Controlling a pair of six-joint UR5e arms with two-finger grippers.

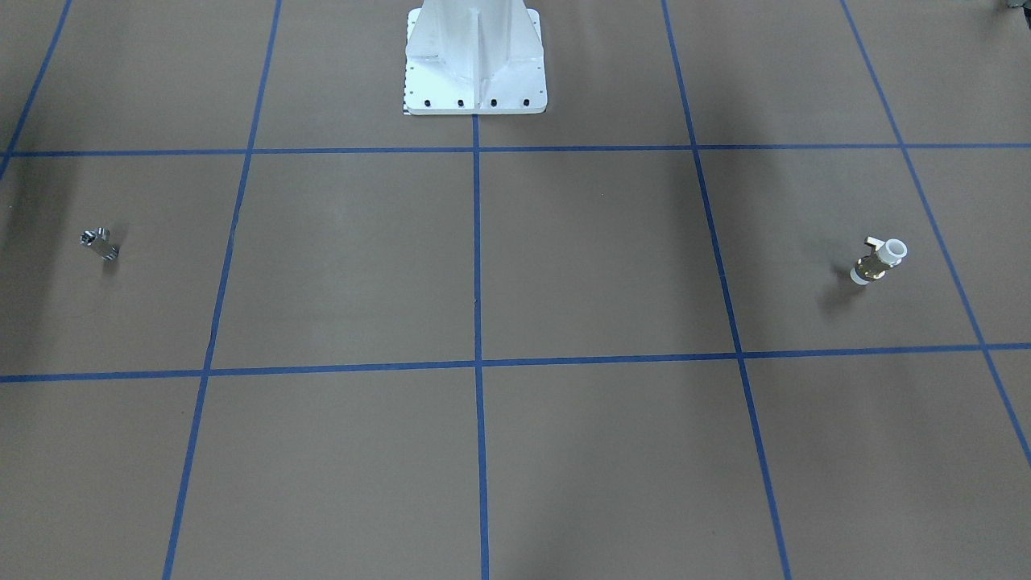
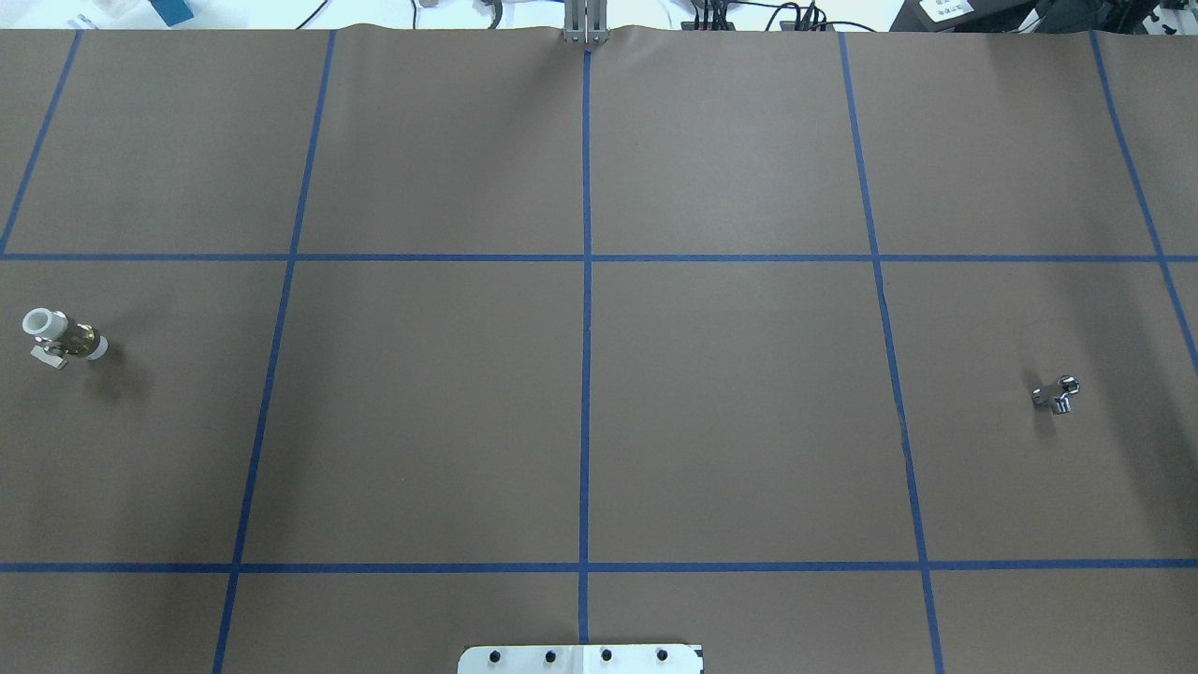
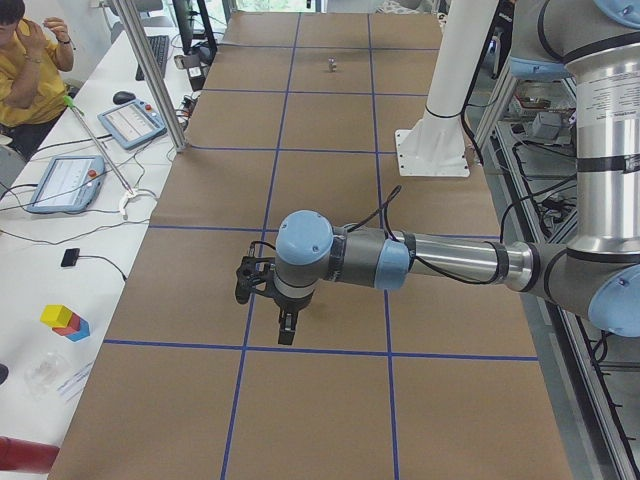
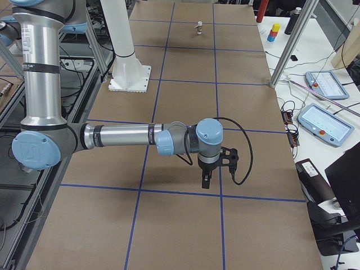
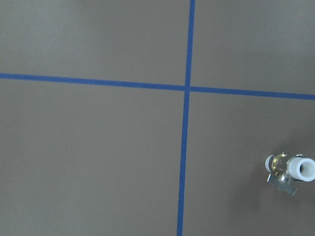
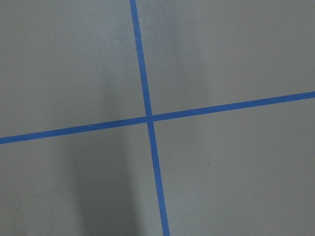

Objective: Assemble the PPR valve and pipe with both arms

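valve: laid on the bench, robot's far-left side, untouched.
pipe: laid at the far-right side, well apart from the valve.
left pincer: held over the bench; opening cannot be told.
right pincer: held over the bench; opening cannot be told.

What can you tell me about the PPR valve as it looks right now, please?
The PPR valve is a short, stubby fitting with white plastic tube ends, a brass-coloured middle and a small pale lever tab sticking out sideways from the middle. Its round, open white end points upward, so it appears to stand upright on its other white end. It sits alone on the brown paper at the robot's far left, roughly midway in depth, and nothing else touches it.
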